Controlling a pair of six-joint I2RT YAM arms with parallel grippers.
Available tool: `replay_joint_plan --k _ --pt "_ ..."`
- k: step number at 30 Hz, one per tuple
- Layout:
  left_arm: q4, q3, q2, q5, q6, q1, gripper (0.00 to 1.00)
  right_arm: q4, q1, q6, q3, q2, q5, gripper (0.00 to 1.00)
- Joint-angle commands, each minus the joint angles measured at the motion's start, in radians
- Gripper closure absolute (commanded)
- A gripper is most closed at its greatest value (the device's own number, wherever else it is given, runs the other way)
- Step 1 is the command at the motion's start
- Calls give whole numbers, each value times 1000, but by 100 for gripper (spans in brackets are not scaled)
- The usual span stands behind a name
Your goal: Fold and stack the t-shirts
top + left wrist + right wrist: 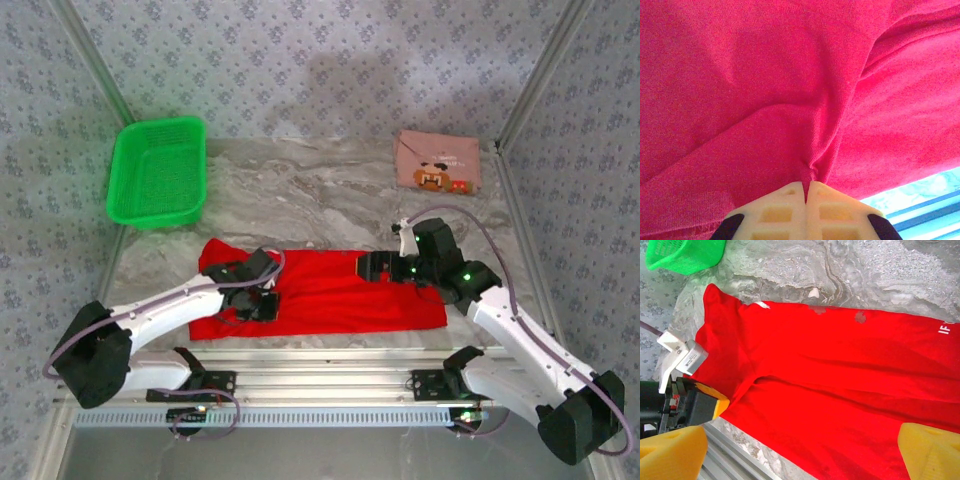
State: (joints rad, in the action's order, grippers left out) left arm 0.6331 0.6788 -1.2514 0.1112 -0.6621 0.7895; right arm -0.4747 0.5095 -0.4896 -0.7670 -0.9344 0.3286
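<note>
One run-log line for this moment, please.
left gripper: shut on red shirt | right gripper: open over red shirt | pink shirt: folded, far right

I see the grey marbled table (pixel 310 195) carrying a green basket (pixel 158 172) upper left, a folded pink t-shirt (pixel 438 164) upper right, and a red t-shirt (pixel 330 295) spread lower centre.

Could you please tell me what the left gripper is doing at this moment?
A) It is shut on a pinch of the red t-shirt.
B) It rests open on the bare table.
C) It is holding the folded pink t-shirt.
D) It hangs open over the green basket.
A: in the left wrist view the left gripper has its jaws pressed together on a gathered fold of the red t-shirt.
</note>
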Motion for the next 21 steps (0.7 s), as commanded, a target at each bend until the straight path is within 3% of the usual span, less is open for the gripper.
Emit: replay_joint_plan --k 1,16,18,21 --pt "-4 -8 11 -18 -63 32 95 -12 -8 -7 8 -1 2 0" --pt "-49 24 -89 -33 -145 161 88 -25 -43 8 27 -7 39 0" --pt "-49 43 -106 -34 -148 188 82 -23 -48 9 28 -11 43 0" --pt "-33 63 -116 -43 -158 210 62 -18 -55 10 29 -15 49 0"
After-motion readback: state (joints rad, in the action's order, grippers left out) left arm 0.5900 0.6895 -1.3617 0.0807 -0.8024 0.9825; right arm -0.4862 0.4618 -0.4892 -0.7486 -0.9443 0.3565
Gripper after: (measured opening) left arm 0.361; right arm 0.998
